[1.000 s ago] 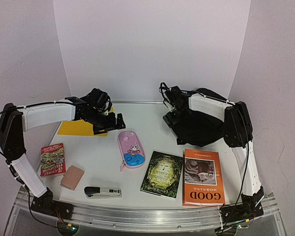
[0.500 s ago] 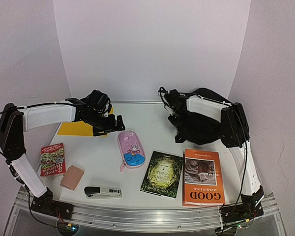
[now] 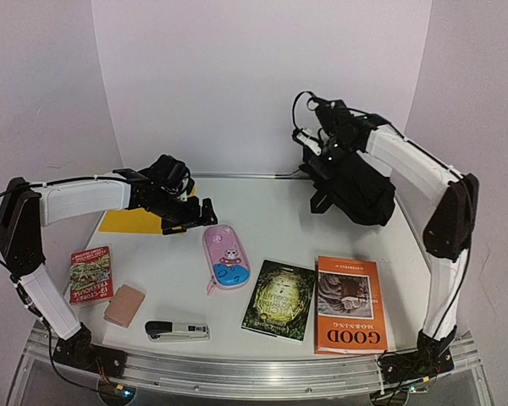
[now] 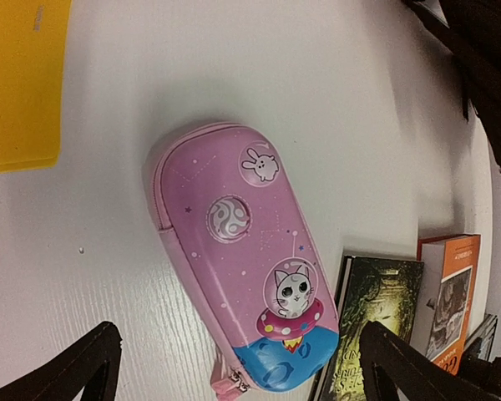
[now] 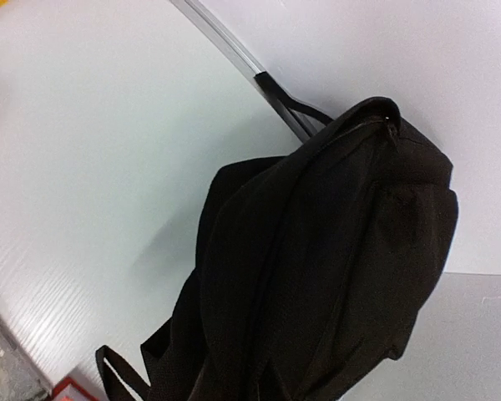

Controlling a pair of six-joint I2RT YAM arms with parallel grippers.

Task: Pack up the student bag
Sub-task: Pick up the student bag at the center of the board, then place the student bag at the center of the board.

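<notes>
R gripper (image 3: 316, 145), jaws closed, is gripping the top of the black student bag (image 3: 356, 190) & holding it up at the table's (image 3: 262, 222) back-right, near the wall. The bag is hanging below the gripper w/ a strap dangling. L gripper (image 3: 201, 213) is hovering w/ jaws wide open over the far end of the pink cartoon pencil case (image 3: 226, 256), which is lying mid-table.

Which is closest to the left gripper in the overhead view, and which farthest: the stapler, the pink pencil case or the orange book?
From the left gripper:
1. Pink pencil case, just beside it, mid-table.
2. Stapler, near edge, left side.
3. Orange book, near edge, right side.
</notes>
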